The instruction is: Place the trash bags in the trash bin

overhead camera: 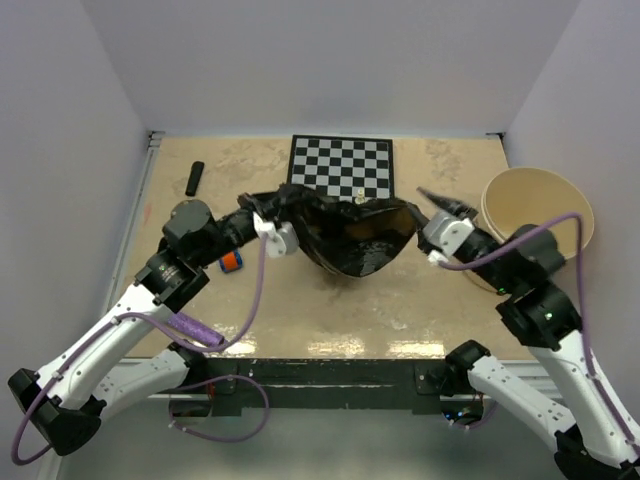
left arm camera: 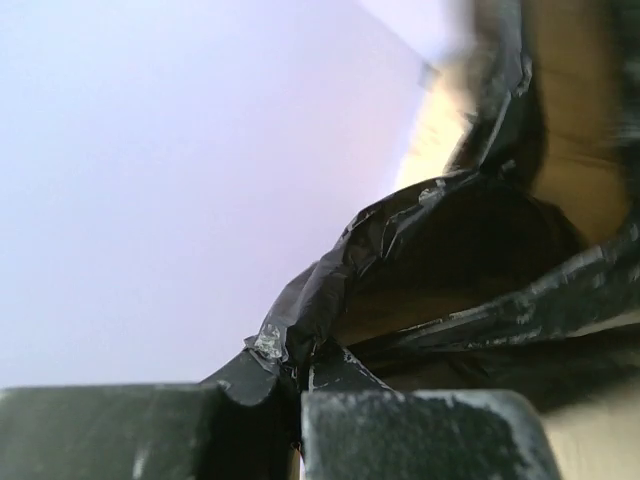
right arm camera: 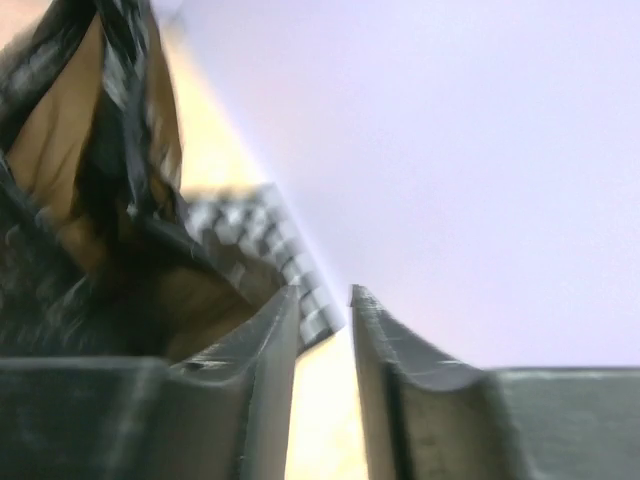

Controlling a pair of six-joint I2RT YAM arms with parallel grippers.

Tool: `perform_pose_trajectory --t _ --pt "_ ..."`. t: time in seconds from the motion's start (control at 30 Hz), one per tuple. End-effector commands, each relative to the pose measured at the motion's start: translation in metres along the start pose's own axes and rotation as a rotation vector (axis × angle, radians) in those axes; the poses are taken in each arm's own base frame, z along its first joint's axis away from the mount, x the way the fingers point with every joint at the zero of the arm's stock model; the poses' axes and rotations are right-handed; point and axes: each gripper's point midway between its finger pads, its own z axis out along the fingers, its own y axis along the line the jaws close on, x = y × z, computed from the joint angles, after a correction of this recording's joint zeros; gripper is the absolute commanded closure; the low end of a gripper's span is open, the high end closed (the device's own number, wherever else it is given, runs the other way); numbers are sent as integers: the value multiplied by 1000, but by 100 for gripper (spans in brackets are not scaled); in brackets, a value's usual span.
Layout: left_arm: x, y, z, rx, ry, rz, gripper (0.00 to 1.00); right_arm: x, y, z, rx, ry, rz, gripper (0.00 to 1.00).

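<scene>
A large glossy black trash bag [overhead camera: 352, 238] hangs spread over the middle of the table, just in front of the chessboard. My left gripper [overhead camera: 258, 210] is shut on its left corner; in the left wrist view the crumpled film [left arm camera: 400, 240] runs out from between the jaws of the left gripper [left arm camera: 290, 400]. My right gripper [overhead camera: 428, 197] is by the bag's right corner. In the right wrist view the right gripper [right arm camera: 325, 300] is open with nothing between its fingers, and the bag [right arm camera: 100, 200] hangs to the left, apart from them. The cream trash bin [overhead camera: 520, 195] stands at the right edge behind my right arm. A short black roll [overhead camera: 195, 177] lies at the far left.
A chessboard [overhead camera: 342, 165] lies at the back centre, partly seen past the right fingers [right arm camera: 270, 245]. A small orange and blue object [overhead camera: 231, 262] sits under the left arm. A purple textured roll [overhead camera: 196, 328] lies near the front left edge. White walls enclose the table.
</scene>
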Motion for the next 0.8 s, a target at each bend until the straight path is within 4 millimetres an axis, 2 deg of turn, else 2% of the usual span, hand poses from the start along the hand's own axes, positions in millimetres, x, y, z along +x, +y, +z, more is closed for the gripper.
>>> perform_pose_trajectory --t 0.0,0.03,0.1,0.17,0.2,0.27,0.33,0.37,0.43,0.47,0.53,0.67,0.77 --pt "-11 66 -2 -304 -1 -345 100 3 2 10 -38 69 152 43" --pt "-9 68 -2 -317 4 -368 100 3 -3 10 -15 85 195 38" --pt "-5 71 -2 -331 12 -378 100 -9 -20 8 34 98 286 31" --pt "2 76 -1 -337 45 -376 100 -18 -28 3 45 124 361 27" --pt "8 79 -1 -350 73 -368 100 -18 -27 4 36 143 388 16" --pt "25 90 -6 -417 126 -330 100 -11 -33 3 76 203 459 13" --pt "41 106 -15 -520 182 -360 100 6 -44 -1 147 274 514 14" --pt "42 117 -20 -550 185 -382 100 20 -56 -6 208 324 543 15" --pt "48 127 -22 -563 211 -427 100 52 -62 -14 271 484 603 18" --pt "51 125 -21 -547 233 -429 100 71 -56 -20 282 583 613 19" --pt "55 118 -19 -520 248 -424 100 94 -54 -35 318 694 600 20" --pt "46 115 -22 -512 204 -449 100 138 -40 -67 385 889 554 19" --pt "43 112 -26 -518 187 -474 100 157 -38 -79 425 960 531 20"
